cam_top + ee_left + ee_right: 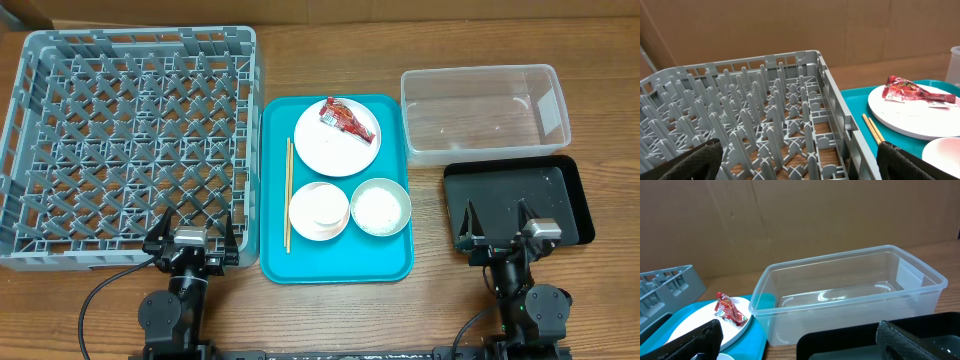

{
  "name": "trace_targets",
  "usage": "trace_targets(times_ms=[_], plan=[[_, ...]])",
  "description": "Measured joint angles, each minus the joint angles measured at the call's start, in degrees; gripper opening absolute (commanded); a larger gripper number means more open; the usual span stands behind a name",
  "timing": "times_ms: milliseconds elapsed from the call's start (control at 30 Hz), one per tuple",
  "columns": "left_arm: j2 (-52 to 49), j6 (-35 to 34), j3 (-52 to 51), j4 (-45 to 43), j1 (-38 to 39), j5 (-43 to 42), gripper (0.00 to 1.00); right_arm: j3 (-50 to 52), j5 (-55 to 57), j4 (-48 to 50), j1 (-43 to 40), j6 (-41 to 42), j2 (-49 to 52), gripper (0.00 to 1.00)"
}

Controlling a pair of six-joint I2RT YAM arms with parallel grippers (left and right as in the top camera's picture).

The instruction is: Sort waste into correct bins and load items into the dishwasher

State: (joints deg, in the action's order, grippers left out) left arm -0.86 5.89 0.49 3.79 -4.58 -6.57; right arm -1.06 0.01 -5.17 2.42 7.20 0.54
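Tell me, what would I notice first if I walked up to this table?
The big grey dish rack on the left grabs you first, with nothing in it. Next comes the bright teal tray in the middle, where a shiny red wrapper lies on a white plate.

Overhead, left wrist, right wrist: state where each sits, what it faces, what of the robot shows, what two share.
Overhead: above the table, looking down on dish rack, teal tray, clear tub, black tray; left gripper and right gripper at bottom.
Left wrist: on the left arm, facing across the rack; its fingers in bottom corners.
Right wrist: on the right arm, facing the tub; its fingers in bottom corners.
Shared: both wrist views show the red wrapper on the white plate.
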Motion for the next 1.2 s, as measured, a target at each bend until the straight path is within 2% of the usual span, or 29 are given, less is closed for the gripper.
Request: trace_targets(times_ms=[1100, 1200], plan=[[0.0, 0.0, 0.0, -0.15, 0.0, 0.17, 1.0, 0.0, 0.0, 0.46, -0.02, 0.09, 0.0, 1.0], [0.0, -0.46, 0.0, -0.39, 0.0, 0.39, 1.0, 0.0, -0.02, 2.51, -0.02, 3.39, 0.0, 1.0]])
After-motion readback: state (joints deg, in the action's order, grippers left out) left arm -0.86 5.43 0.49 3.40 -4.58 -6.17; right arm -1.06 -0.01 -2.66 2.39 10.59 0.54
